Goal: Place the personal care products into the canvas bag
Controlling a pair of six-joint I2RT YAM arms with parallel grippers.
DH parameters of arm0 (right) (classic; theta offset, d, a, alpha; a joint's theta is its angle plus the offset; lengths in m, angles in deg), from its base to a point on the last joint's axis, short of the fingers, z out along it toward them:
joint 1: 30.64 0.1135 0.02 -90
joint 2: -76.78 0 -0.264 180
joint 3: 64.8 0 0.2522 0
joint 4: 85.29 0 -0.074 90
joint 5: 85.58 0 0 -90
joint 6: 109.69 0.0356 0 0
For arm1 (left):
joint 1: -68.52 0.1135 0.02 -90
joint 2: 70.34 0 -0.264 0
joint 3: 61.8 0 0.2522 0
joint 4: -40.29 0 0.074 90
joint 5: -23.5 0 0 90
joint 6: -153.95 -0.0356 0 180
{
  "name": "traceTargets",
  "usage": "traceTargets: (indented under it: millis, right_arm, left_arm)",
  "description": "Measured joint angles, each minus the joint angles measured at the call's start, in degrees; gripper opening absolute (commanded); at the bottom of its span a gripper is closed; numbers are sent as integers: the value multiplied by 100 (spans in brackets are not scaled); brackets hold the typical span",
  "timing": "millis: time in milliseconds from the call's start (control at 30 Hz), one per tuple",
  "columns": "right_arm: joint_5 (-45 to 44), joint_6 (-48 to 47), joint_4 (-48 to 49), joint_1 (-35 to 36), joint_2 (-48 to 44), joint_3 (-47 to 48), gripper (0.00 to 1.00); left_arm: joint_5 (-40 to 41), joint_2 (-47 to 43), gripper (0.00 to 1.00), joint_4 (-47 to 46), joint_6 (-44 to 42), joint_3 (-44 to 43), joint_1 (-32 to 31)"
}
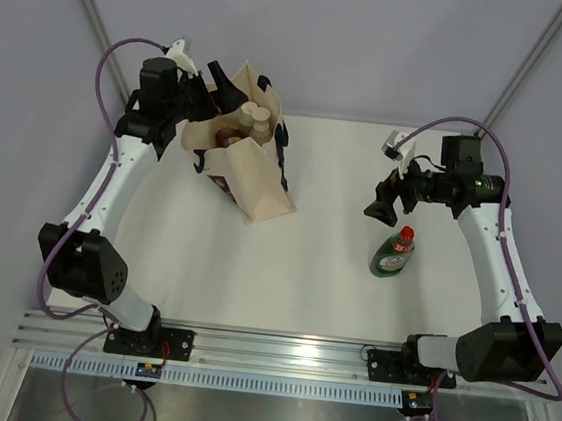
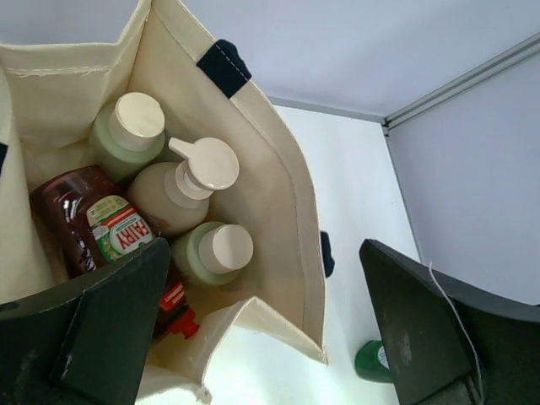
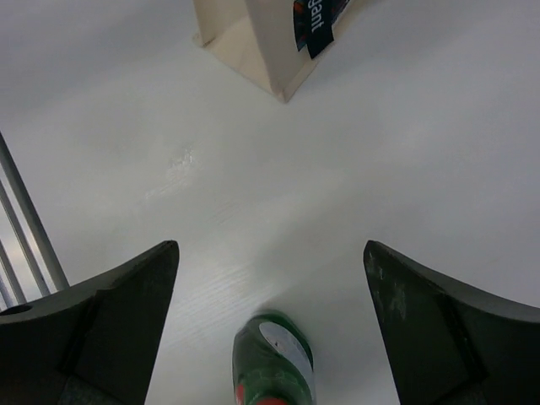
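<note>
The canvas bag [image 1: 256,180] stands at the back left, cream with navy handles, its mouth open. In the left wrist view three personal care products stand upright inside its wall [image 2: 283,181]: a sage-green bottle [image 2: 128,133], a beige bottle with a whitish pump top [image 2: 177,192] and another sage-green bottle [image 2: 216,251]. My left gripper [image 2: 264,253] hangs open over the bag's mouth [image 1: 223,89] and holds nothing. On the right, my right gripper [image 1: 380,203] is open and empty above the table [image 3: 270,249].
A dark red dish-soap bottle [image 2: 89,224] lies in the bag beside the products. A green dish-soap bottle [image 1: 393,253] stands on the table just below the right gripper, seen between its fingers [image 3: 272,359]. Frame posts rise at both back corners.
</note>
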Motion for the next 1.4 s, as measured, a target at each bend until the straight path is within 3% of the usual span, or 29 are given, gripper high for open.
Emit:
traceTargets:
  millis: [167,333,467,567,733,867,1000,1167,1300,1400]
  right_arm:
    - [81,-1432,-1360,-549,-20,236,94]
    - [203,-4148,-2251,-1504,-98,229,97]
    - [50,-5831,-2494,-1604,-299,-114,99]
    - [-74,-6526,-2695,-1578,-199,-192,100]
    - [-197,-6817,-2728,-1574,490,-177,100]
    - [-249,-7036,-2728,-1585,870,-186,98]
    - [-256,-7114,-2688,-1589,909,-402,97]
    - [-96,-7178,-2708,-1589,1097,-597,95]
    - [144,-7178,-2706,-1589,1561,-597,89]
    - [343,-7189,-2684,-1589,1945,-597,68]
  left_arm:
    - [-20,-704,99,50,-739,289,0]
    - [-448,-2415,99,-420,-1128,1661,-9]
    - [-850,-3458,99,-719,-1213,2806,-70]
    - [-1117,-3814,99,-782,-1211,3373,-142]
    - [-1231,-4026,99,-798,-1209,3923,-581]
    - [-1069,-4072,99,-920,-1305,4068,-1580]
    - [-835,-3705,99,-1209,-1471,4109,-2562]
    - [-485,-2876,99,-1480,-1659,4109,-3130]
    - [-310,-2382,99,-1532,-1792,4103,-3375]
    - [-181,-2286,99,-1552,-1832,4103,-3438]
